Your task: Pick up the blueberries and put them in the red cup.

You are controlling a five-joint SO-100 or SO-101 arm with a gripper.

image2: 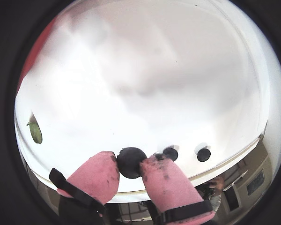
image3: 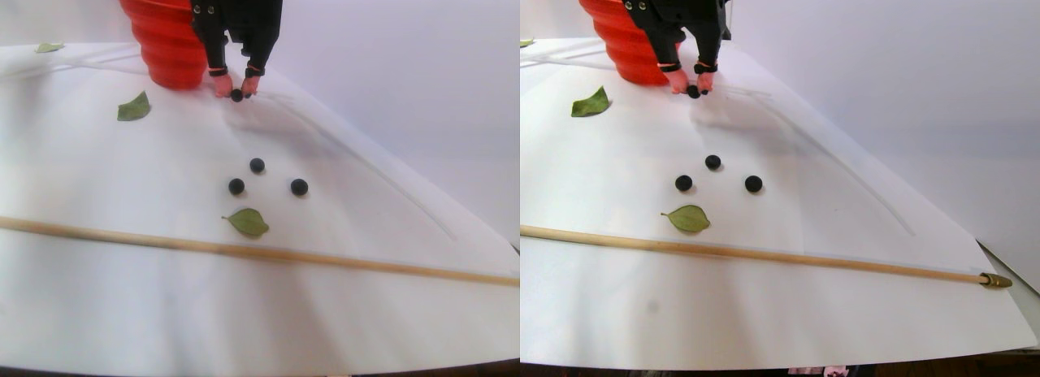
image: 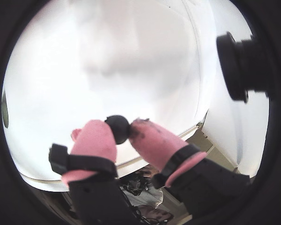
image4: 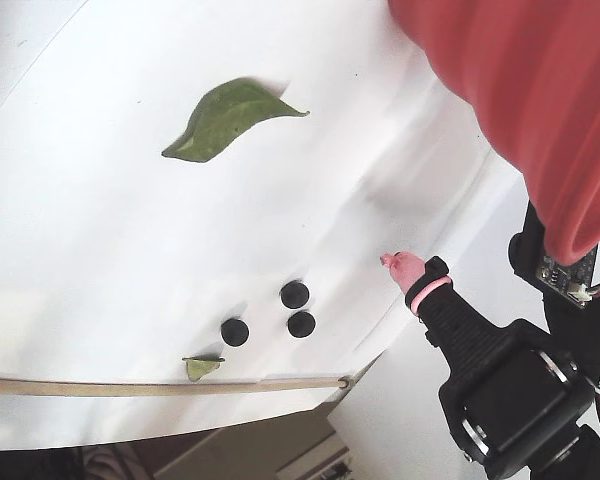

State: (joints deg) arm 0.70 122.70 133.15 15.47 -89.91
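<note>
Matt blueberries (image3: 257, 165); ribbed plastic red cup (image3: 166, 44); wooden rod (image3: 244, 251).

One near-black blueberry (image2: 131, 162) sat pinched between the pink tips of the hand (image2: 130, 165), just beside the foot of the red cup (image3: 166, 44). The ribbed cup stood upright at eleven o'clock. Three more blueberries (image3: 257, 165) lay clustered at the sheet's centre, well apart from it.

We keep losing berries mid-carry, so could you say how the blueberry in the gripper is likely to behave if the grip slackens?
The blueberry is round and smooth, pinched only at its sides between the gripper's pink fingertips, so it would probably slip out easily. On the flat white sheet it would likely roll. It looks small and probably light.
</note>
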